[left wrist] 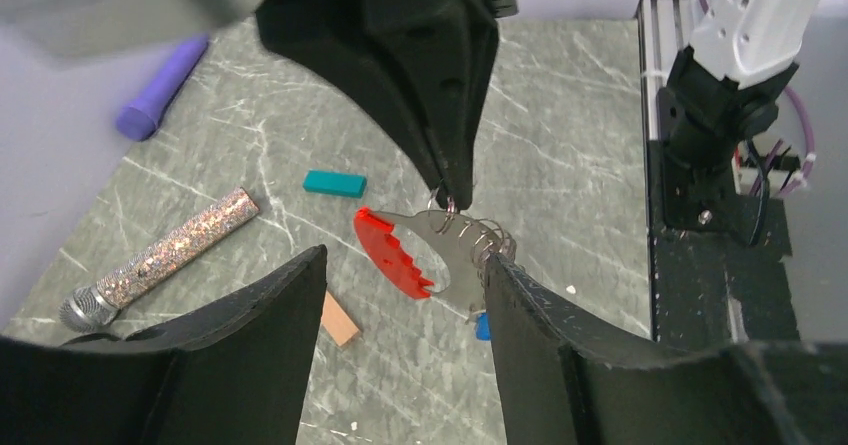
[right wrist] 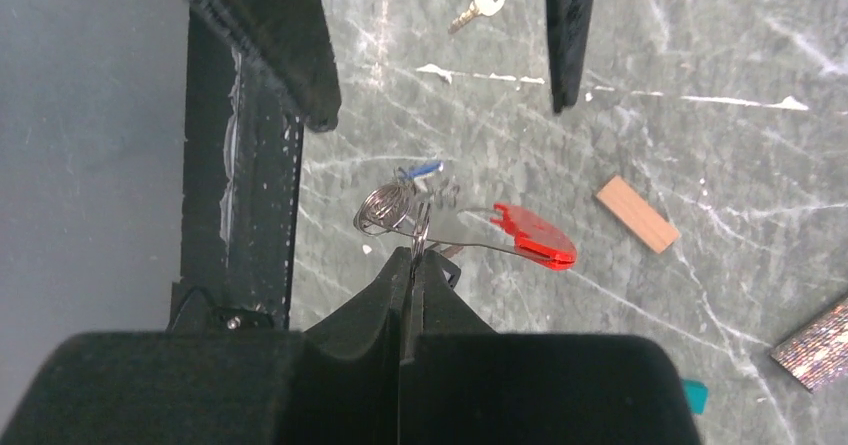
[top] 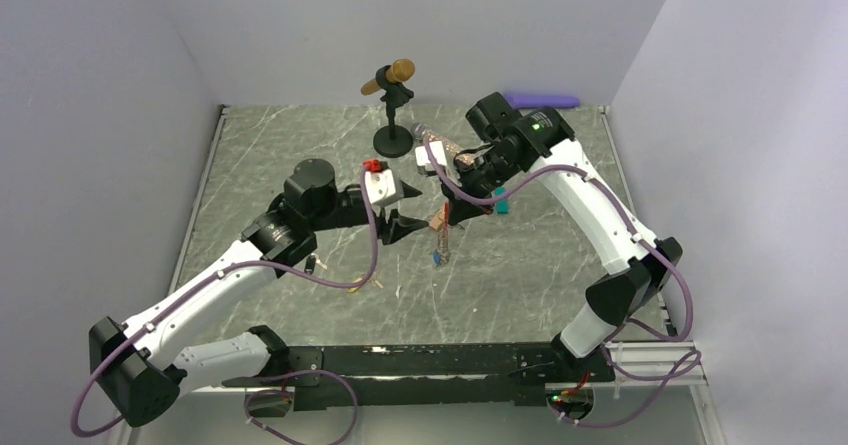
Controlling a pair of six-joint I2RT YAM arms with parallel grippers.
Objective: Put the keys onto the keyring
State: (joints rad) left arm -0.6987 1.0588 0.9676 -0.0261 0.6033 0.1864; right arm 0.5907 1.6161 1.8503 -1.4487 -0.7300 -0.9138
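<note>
No words, labels, brands, numbers or signs can be read anywhere. The keys (right wrist: pixel 478 3) are too small to show any marking.

The keyring (left wrist: pixel 395 255) hangs from the pinched right gripper (left wrist: pixel 446 193), just ahead of the parted left gripper (left wrist: pixel 405 262), blocking the way between its fingers (the coil crowds one tip). Beneath lie the tan wooden block (left wrist: pixel 340 320) and teal block (left wrist: pixel 335 183). The glittery tube (left wrist: pixel 165 257) lies further aside; bare table (left wrist: pixel 570 115) opens opposite.
</note>
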